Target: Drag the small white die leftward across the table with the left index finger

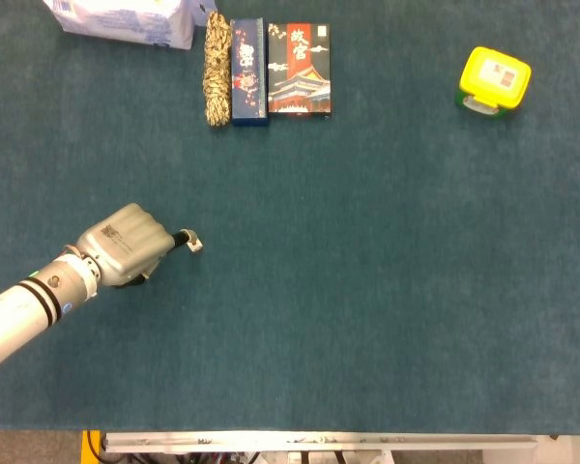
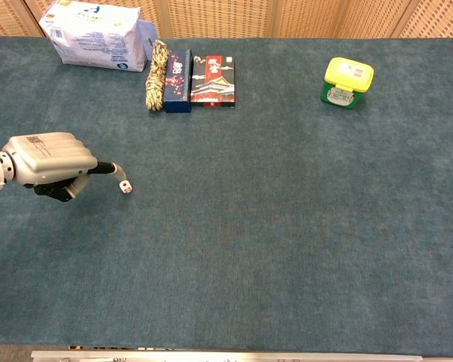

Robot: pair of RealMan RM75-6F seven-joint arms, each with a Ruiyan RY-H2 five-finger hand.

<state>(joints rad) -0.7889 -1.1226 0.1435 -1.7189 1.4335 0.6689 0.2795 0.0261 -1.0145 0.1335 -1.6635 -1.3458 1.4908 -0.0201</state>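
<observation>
I see my left hand [image 2: 47, 160] at the far left of the blue-green table [image 2: 287, 226], curled into a fist with one finger [image 2: 106, 168] stretched out to the right, holding nothing. In the chest view its tip sits just beside the small white die [image 2: 125, 187], up and to the left of it; I cannot tell whether it touches. In the head view the hand [image 1: 122, 245] and fingertip crowd the die [image 1: 195, 246] so closely they seem to meet. Only the head view shows the forearm [image 1: 19, 311] running off the lower left. Along the far edge lie a white packet [image 2: 97, 34], a coil of rope [image 2: 157, 75], two boxes [image 2: 201, 80], and far right, a yellow-lidded container [image 2: 347, 82].
</observation>
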